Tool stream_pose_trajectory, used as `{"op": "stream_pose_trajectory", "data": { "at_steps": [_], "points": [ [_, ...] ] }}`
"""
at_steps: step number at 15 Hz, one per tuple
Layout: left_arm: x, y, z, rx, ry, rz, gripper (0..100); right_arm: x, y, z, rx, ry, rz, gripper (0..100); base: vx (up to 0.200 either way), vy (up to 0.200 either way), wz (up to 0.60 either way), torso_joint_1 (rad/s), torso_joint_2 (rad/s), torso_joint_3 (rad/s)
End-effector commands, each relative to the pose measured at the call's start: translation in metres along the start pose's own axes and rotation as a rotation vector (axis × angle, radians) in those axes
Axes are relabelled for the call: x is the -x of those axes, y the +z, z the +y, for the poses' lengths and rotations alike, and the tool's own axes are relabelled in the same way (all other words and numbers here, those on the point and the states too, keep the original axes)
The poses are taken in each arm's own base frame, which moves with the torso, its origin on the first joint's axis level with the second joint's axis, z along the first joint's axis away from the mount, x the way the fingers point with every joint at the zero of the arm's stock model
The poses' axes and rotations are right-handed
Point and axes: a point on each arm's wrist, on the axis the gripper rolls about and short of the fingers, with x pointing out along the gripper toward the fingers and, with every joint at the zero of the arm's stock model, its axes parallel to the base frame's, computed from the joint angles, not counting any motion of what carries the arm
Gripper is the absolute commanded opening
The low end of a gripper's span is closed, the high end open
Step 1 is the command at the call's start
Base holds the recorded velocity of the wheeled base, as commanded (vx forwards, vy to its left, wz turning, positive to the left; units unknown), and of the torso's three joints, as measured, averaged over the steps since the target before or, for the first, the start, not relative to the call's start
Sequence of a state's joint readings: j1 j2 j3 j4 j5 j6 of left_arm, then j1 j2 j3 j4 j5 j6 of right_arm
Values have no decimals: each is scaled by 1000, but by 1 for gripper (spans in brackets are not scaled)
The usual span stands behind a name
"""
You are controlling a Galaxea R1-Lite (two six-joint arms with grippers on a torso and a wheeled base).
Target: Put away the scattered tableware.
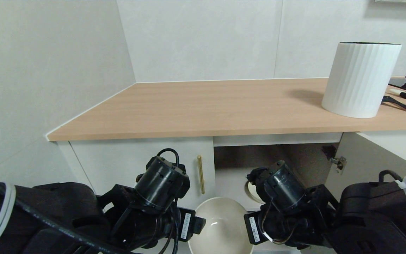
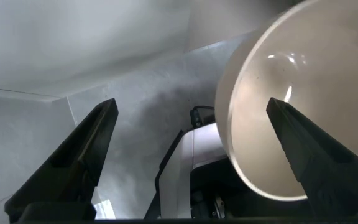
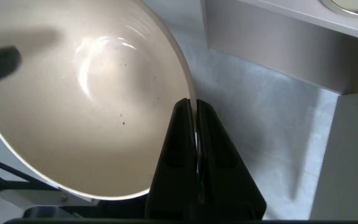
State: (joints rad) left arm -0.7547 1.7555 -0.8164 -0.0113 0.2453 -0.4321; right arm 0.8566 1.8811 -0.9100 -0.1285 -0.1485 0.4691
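Cream bowl (image 1: 220,225) right up front, low before the open cabinet (image 1: 277,158): right hand (image 3: 195,115) pinched tight on its rim. Left hand (image 2: 192,109) spread wide beside it, gripping nothing.

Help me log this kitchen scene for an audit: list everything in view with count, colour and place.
bowl: one, cream, low in front, held by its rim.
cabinet: one, white, under the countertop; left door closed, right door open.
dish: one, cream, inside the cabinet, partly hidden.
container: one, white ribbed, upright on the wood-toned countertop's right.
utensils: several, black, cream and green, lying right of the container.
right tool: black, shut on the bowl's rim.
left tool: black, open, beside the bowl.
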Motion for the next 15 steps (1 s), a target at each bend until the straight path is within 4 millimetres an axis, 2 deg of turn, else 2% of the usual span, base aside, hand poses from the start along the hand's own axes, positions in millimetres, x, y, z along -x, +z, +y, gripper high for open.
{"op": "stream_pose_trajectory", "data": {
  "at_steps": [1, 6, 9, 11, 13, 15],
  "points": [
    [3, 1, 0, 3, -6, -10, 100, 3, 3, -3, -15, -5, -15, 0, 0, 0, 0, 0, 0, 0],
    [25, 11, 3, 67, -49, -88, 100, -17, 7, -30, -76, -87, 14, 0, 0, 0, 0, 0, 0, 0],
    [28, 12, 4, 74, -52, -98, 100, -32, 10, -50, -194, -140, -35, 0, 0, 0, 0, 0, 0, 0],
    [28, 12, 4, 74, -52, -98, 100, -46, 16, -74, -260, -192, -75, 0, 0, 0, 0, 0, 0, 0],
    [28, 12, 4, 74, -49, -95, 100, -62, 17, -87, -291, -215, -98, 0, 0, 0, 0, 0, 0, 0],
    [28, 12, 5, 76, -49, -97, 100, -82, 19, -109, -340, -282, -164, 0, 0, 0, 0, 0, 0, 0]
  ]
}}
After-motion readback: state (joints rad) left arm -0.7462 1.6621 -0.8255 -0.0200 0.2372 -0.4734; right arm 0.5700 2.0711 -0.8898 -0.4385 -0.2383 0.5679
